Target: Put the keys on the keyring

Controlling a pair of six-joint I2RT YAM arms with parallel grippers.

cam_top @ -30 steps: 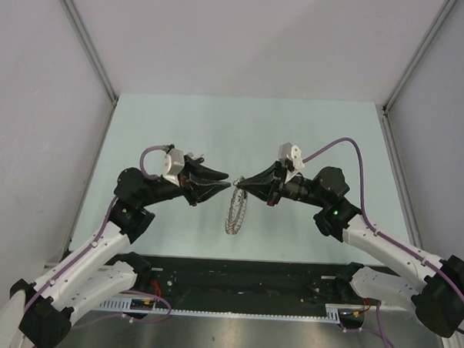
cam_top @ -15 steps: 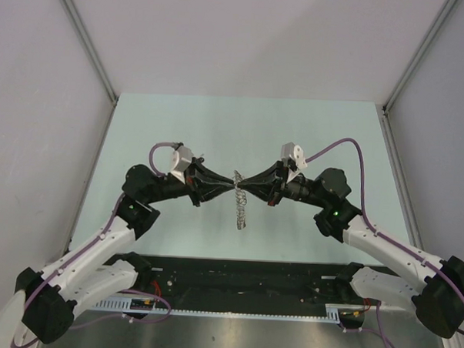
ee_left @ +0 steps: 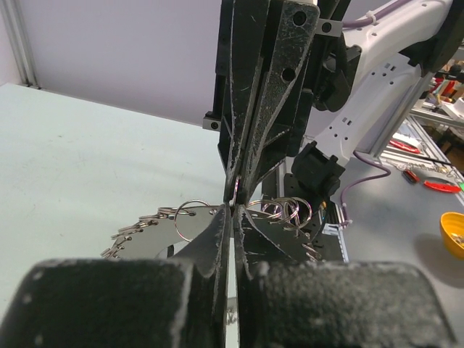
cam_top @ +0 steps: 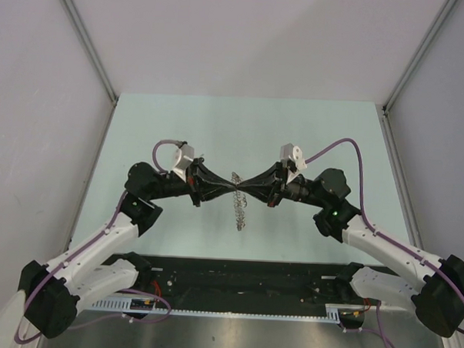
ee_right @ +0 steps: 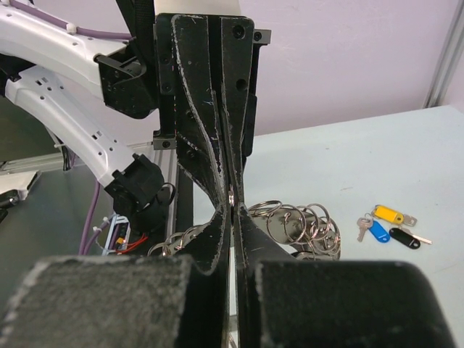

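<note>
The left pincer (cam_top: 232, 187) and the right pincer (cam_top: 241, 187) meet tip to tip above the middle of the pale green surface (cam_top: 165, 125). Both are clenched on the top of the keyring (cam_top: 238, 209), whose flat metal disc, edged with small rings, hangs upright beneath them. In the right wrist view the keys (ee_right: 384, 223), with yellow, blue and black heads, lie together on the surface, apart from the keyring.

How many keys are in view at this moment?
3, lying close together on the table in the right wrist view: yellow key farthest back, blue key on the left, black key on the right. Others may be hidden.
</note>
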